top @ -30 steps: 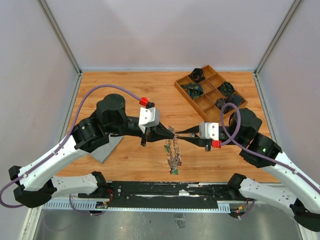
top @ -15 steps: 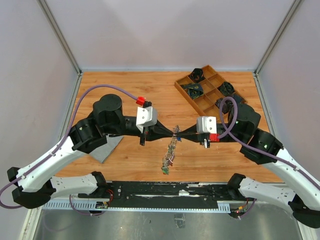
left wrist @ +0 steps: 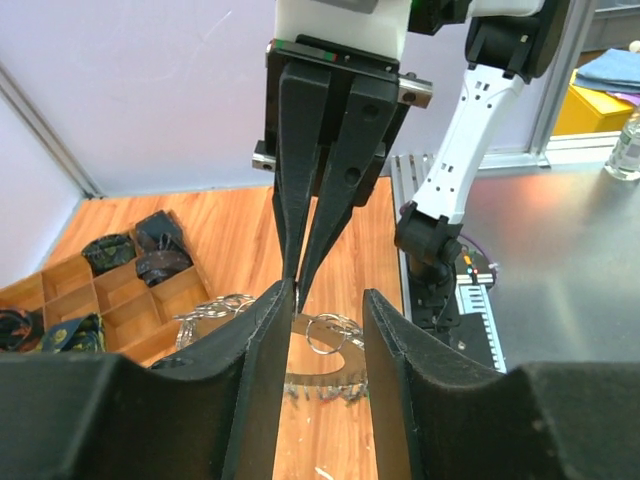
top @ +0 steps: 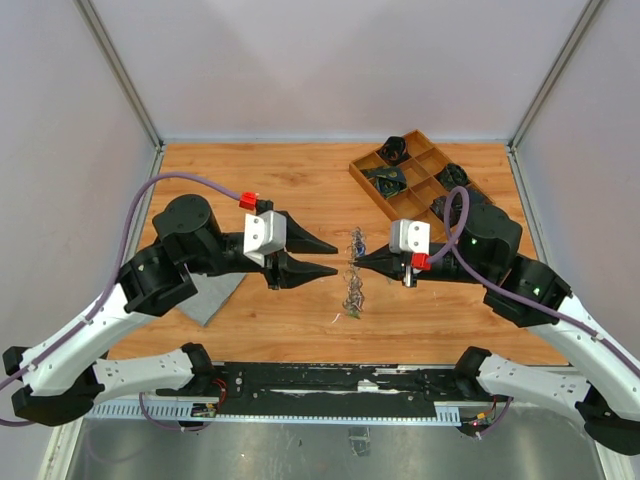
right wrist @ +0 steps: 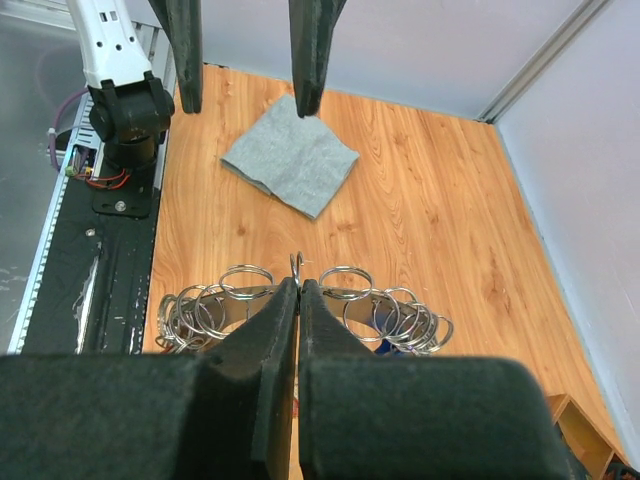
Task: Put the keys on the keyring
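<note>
The keyring (top: 352,272), a silver band crowded with small rings and keys (top: 348,298), hangs over the middle of the table. My right gripper (top: 354,262) is shut on its upper edge. In the right wrist view the shut pads (right wrist: 285,320) pinch the keyring (right wrist: 395,312), with small rings fanning out on both sides. My left gripper (top: 334,257) stands open just left of the ring, not touching it. In the left wrist view the keyring (left wrist: 335,338) shows in the gap of my left gripper (left wrist: 328,296), with nothing between the fingers.
A wooden compartment tray (top: 372,186) with dark bundles sits at the back right, also seen in the left wrist view as the tray (left wrist: 70,290). A grey cloth (top: 212,298) lies under the left arm; the cloth (right wrist: 290,165) shows beyond the ring.
My left gripper let go of the keyring, opened and rose a little. The right gripper stays shut on the ring, which now hangs from it alone.
</note>
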Available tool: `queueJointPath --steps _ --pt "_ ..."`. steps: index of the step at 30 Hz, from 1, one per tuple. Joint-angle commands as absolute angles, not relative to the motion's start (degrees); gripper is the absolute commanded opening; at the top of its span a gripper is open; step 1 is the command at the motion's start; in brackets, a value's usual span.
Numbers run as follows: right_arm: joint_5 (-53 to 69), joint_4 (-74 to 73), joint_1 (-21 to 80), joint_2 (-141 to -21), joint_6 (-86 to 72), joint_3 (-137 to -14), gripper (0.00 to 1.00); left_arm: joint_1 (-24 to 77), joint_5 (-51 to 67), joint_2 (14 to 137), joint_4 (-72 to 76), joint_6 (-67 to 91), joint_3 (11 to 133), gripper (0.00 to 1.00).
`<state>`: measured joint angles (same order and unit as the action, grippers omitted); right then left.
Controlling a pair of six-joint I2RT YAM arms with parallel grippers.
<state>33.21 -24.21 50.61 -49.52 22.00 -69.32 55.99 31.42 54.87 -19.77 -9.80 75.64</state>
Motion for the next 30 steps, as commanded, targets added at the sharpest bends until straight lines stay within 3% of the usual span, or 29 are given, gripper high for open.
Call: queueJointPath --steps 1,17,30 --pt "32.56 -19.59 51.77 -48.37 20.83 -70.69 0.0 56.23 26.0 54.87 -16.86 -8.02 73.63 0.4" --pt "32.94 -16.94 51.79 -48.16 19.18 -70.45 0.0 56.25 22.4 56.44 -13.54 -8.61 70.37 0.44" --pt "32.19 -18.26 51.77 -49.21 18.61 -71.33 0.0 56.34 22.62 58.59 -15.49 -10.68 72.42 0.39"
